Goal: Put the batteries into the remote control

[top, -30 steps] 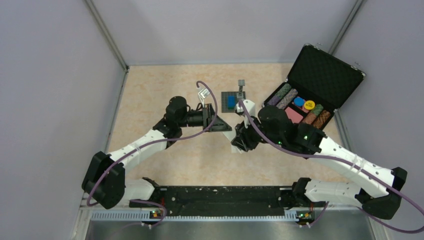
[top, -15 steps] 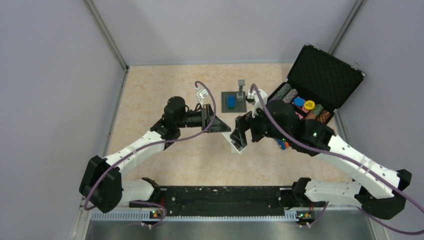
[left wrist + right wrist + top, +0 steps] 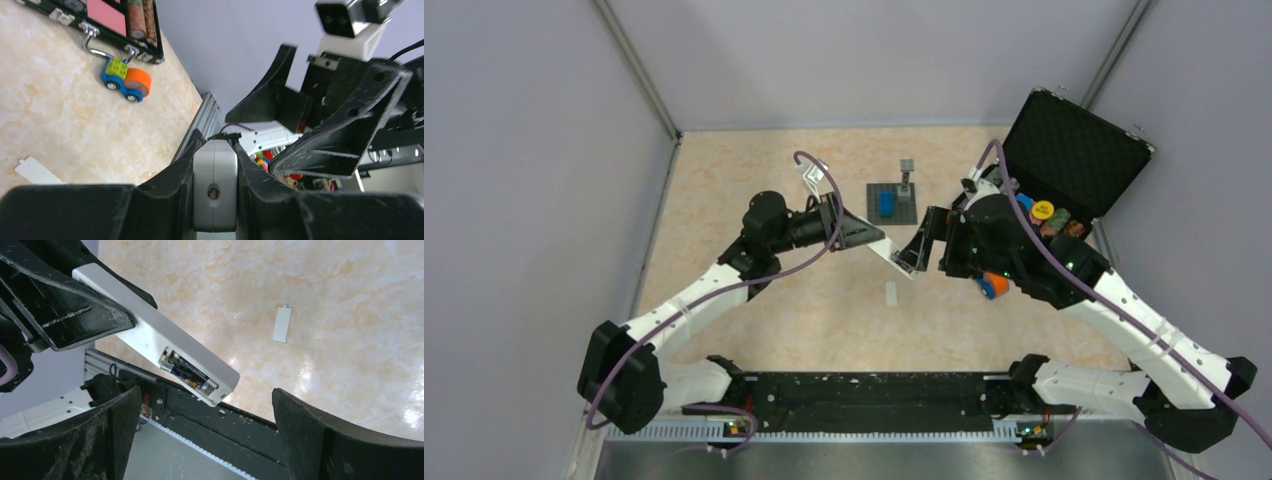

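My left gripper is shut on the remote control, a slim white bar held tilted above the table. In the left wrist view its grey end is clamped between the fingers. The right wrist view shows the remote's back, where the dark batteries lie in the open recess near its free end. My right gripper stands open just right of that end; in its own view the gripper has nothing between its fingers.
A small white cover plate lies on the table below the remote. An orange and blue toy car sits by the open black case of poker chips. A grey baseplate with a blue block stands behind.
My right gripper has opened wide and drawn back up and to the right, off the remote. The left gripper has lifted the remote, uncovering the white cover plate on the table.
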Robot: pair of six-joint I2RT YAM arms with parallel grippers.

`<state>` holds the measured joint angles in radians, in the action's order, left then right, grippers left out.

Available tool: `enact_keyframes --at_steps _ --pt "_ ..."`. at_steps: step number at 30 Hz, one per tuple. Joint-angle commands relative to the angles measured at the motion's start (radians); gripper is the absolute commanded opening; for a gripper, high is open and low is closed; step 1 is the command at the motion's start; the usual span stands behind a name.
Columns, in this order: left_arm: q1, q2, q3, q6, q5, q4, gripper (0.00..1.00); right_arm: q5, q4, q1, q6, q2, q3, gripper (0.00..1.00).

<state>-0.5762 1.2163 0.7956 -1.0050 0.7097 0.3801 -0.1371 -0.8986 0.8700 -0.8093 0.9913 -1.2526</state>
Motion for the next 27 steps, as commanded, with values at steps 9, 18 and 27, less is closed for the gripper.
enact_keyframes --at_steps 9,18,27 --pt "0.006 -0.078 0.067 -0.089 -0.118 0.010 0.00 0.130 0.261 -0.046 -0.281 -0.027 0.132 0.99" --pt "0.006 -0.090 0.049 -0.108 -0.125 0.022 0.00 0.095 0.364 -0.063 -0.344 -0.078 0.199 0.99" --pt "0.005 -0.080 0.039 -0.116 -0.128 0.042 0.00 0.092 0.399 -0.081 -0.371 -0.120 0.240 0.92"
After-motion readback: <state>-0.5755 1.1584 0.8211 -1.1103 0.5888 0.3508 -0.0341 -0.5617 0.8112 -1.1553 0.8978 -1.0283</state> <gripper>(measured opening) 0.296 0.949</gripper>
